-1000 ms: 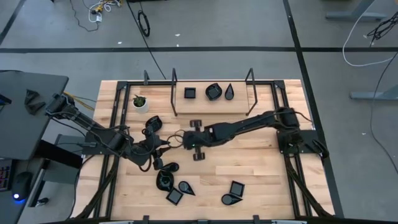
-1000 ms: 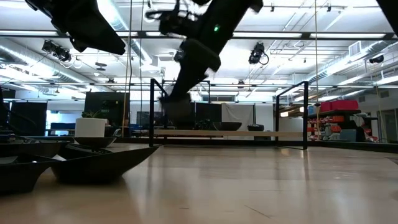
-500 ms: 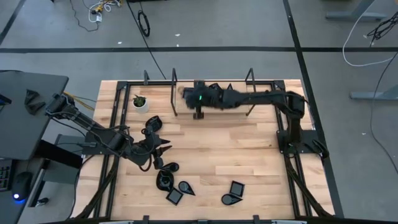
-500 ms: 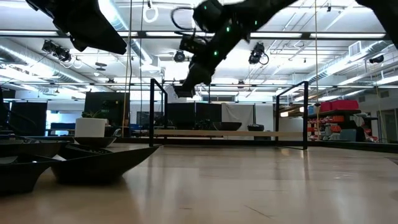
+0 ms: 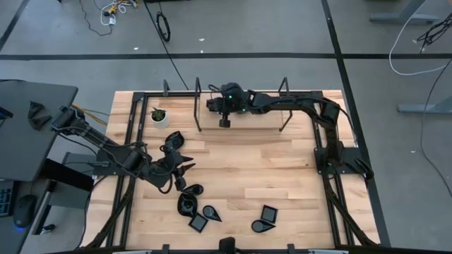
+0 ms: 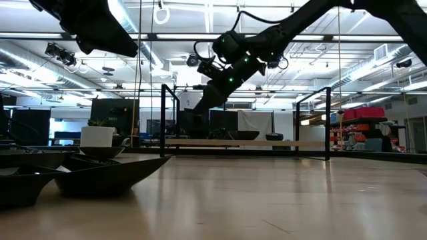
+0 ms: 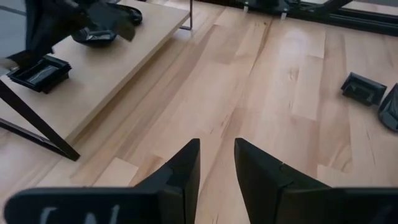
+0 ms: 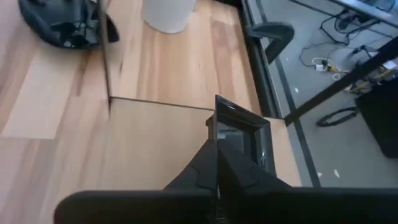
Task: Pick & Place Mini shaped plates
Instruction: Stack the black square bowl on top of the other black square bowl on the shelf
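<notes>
Now the right end effector [image 8: 216, 163] pinches a square plate [image 8: 239, 134] above the shelf [image 8: 155, 137].

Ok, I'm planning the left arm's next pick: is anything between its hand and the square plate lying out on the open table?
Nothing visible. Only bare wood lies between the open left hand and the square plate; another plate sits beside it. The right hand is away over the back shelf.
</notes>
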Controlling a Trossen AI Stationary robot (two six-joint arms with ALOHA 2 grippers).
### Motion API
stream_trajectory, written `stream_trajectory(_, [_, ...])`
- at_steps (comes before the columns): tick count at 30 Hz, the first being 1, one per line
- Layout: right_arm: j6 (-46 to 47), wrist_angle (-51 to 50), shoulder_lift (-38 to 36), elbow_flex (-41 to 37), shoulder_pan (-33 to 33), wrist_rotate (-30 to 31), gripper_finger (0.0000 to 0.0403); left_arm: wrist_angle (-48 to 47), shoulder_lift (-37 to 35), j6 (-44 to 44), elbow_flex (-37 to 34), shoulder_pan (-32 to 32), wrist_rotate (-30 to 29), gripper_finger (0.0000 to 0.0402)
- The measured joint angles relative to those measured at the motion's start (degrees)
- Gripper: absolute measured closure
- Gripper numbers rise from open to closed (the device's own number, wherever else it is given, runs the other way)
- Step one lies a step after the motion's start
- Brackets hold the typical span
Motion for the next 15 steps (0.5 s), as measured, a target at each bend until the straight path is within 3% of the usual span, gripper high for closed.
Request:
stream_trajectory(12, [0.3,0.3,0.3,-2.0,-1.3,0.1,0.0394,0.0,0.0,0.0,0.0,0.0,0.4,0.0296])
stream_trajectory(15, [0.5,2.5,0.3,-4.3,-1.4,2.9,0.0385,0.0,0.0,0.0,0.0,0.0,0.4,0.0296])
